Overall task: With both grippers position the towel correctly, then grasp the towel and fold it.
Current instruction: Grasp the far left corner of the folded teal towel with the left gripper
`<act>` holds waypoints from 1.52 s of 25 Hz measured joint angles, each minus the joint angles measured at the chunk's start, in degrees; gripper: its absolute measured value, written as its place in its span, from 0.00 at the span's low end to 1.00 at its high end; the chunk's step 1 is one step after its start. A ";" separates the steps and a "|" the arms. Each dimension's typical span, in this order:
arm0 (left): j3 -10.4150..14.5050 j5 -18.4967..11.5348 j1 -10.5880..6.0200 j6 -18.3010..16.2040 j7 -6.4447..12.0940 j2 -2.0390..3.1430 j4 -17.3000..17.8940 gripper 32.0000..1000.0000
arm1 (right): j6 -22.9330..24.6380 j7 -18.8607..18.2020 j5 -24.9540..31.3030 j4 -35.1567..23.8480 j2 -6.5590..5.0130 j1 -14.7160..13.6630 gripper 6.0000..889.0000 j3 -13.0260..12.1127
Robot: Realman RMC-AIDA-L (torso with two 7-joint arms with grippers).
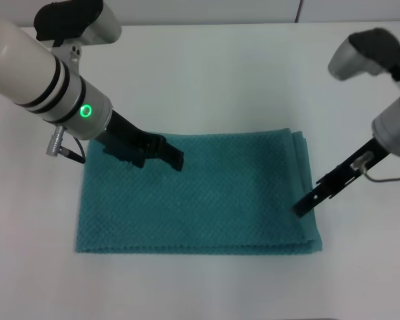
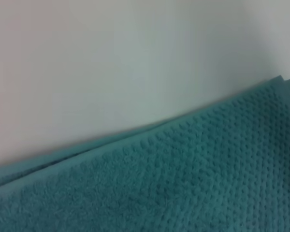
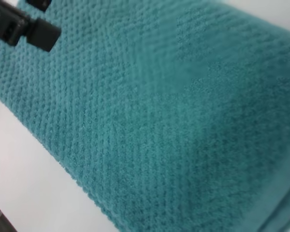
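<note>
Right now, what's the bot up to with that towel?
Both arms are over the teal towel, which lies flat on the white table, already layered with stacked edges along its right side. The left gripper is low over the towel's far-left part, tips pointing toward the middle. The right gripper is down at the towel's right edge, just to the front of its middle. No part of the cloth is lifted, so no grasp shows and the towel is already folded.
</note>
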 joint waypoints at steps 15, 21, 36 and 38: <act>-3.41 4.08 2.88 2.65 0.44 0.26 1.98 0.85 | -7.23 5.62 0.40 -24.33 -0.02 -5.37 0.97 0.73; -3.87 11.77 3.96 4.07 0.08 0.20 4.02 0.85 | -7.33 6.32 0.42 -26.53 -0.02 -5.84 0.97 0.80; -0.56 20.92 5.15 0.57 -2.76 -0.77 5.38 0.85 | -5.69 6.40 1.40 -26.15 -0.02 -5.38 0.97 0.81; 0.09 20.93 5.04 -0.38 -2.78 -0.85 4.19 0.85 | -5.66 6.40 1.82 -26.12 -0.02 -5.33 0.97 0.81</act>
